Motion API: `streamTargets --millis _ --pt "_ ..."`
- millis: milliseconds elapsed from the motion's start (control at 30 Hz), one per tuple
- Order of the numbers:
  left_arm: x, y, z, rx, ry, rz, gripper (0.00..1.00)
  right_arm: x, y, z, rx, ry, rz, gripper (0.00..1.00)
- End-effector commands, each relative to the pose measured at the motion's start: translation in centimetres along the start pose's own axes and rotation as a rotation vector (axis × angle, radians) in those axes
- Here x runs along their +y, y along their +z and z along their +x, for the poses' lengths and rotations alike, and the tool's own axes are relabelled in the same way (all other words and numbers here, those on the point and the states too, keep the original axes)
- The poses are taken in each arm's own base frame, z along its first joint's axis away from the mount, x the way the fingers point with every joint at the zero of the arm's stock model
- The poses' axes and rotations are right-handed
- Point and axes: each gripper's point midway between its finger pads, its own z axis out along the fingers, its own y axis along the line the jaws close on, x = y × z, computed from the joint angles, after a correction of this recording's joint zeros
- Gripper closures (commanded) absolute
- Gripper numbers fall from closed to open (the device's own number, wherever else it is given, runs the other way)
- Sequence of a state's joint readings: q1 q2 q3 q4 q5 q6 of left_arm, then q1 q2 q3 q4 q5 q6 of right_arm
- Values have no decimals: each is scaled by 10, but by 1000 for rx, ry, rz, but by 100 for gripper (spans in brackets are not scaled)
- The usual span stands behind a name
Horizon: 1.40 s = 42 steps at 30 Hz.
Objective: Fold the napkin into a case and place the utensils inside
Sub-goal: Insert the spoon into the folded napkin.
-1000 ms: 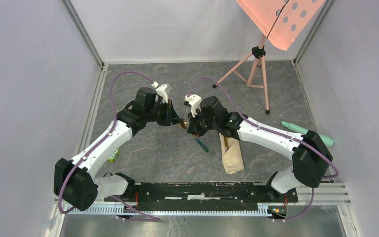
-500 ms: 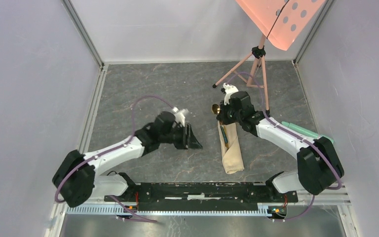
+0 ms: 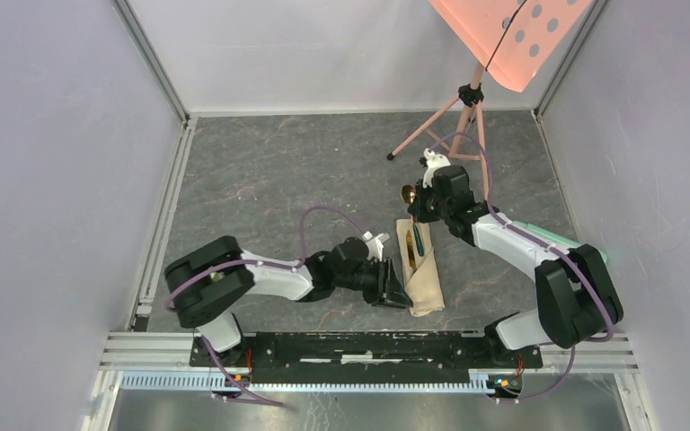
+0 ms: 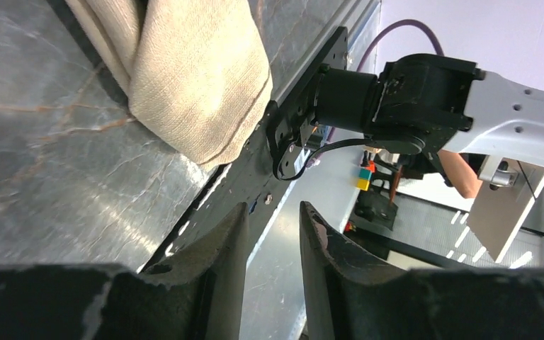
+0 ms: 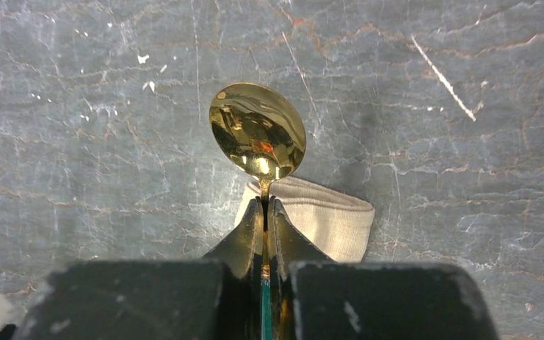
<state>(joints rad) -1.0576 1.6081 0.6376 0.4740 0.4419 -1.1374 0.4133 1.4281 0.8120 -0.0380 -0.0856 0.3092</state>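
Gold is what fills my right wrist view: the gold metal spoon (image 5: pixel 257 134) with its small oval bowl stands just past my right gripper (image 5: pixel 265 210), whose fingers are clamped on the thin neck under the bowl. A green length of handle runs back between them.

Under those fingers lies the far end of the case (image 5: pixel 326 219), the beige cloth folded into a narrow pocket. The overhead view shows its long axis running from that far end toward the arm bases, slightly slanted. The spoon lies along nearly the same line, bowl away from the bases, so I judge the coming move to be a slide down that axis. My right arm is at that end.

My left gripper (image 4: pixel 273 219) sits beside the case's near end, fingers a narrow gap apart and holding nothing.

Overhead, a slim green-and-gold piece (image 3: pixel 416 242) shows in the fold; I cannot tell whether it is the spoon's handle or another utensil. Of the cloth, the left wrist view shows only the rounded near end.
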Motion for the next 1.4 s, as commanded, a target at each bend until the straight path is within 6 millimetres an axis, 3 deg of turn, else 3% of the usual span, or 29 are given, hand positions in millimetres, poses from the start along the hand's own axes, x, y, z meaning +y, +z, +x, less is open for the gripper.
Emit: streamTargets --millis 0,167,400,700,1100,1367 --pt "-37 27 1 -7 -80 138 62 -5 4 0 -33 -6 11 100" --pt "-28 42 12 4 -132 111 64 -10 3 9 -19 10 34 100" --pt "-2 52 13 -15 -205 37 66 -11 -5 29 -3 58 32 100" --pt "18 60 14 -16 -234 -11 69 -11 -16 47 17 103 35 100" --pt "27 62 15 -22 -235 -29 72 -8 -27 80 80 191 83 100" --pt "27 62 14 -30 -235 -24 72 -17 -34 98 97 220 156 100"
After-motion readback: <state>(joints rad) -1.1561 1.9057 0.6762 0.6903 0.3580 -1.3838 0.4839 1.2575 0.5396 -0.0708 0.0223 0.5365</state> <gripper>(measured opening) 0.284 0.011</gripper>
